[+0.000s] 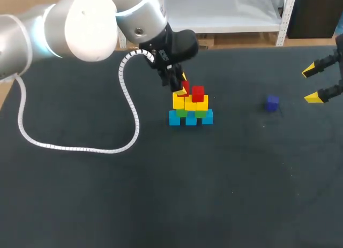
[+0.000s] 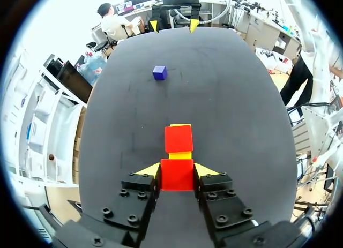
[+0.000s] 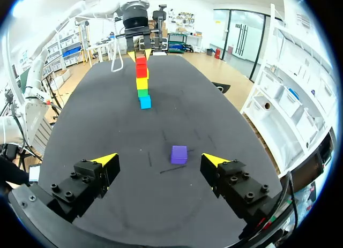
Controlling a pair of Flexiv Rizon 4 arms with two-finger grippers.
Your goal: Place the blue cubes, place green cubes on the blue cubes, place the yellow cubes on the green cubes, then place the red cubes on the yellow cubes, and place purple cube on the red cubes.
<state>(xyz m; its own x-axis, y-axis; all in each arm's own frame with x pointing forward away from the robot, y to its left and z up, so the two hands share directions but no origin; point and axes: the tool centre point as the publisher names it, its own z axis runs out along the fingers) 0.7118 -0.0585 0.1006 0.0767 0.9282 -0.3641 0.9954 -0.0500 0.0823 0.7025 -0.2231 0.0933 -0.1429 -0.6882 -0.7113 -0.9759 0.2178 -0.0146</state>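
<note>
Above a dark matte table (image 1: 161, 205) was a white spiral-wrapped cable (image 1: 80, 148), which hung from the left arm over the table's left half in a long loose loop, curving back toward the table's far edge.

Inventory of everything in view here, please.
table: one, black, underneath everything
blue cubes: three, blue, stack's bottom row
green cubes: two, green, on the blue
yellow cubes: at least two, yellow, on the green
red cubes: two, red, one on the yellow, one gripped
purple cube: one, purple, right of the stack
cable: one, white, hanging from the left arm
left end effector: one, shut on a red cube
right end effector: one, open, facing the purple cube
</note>
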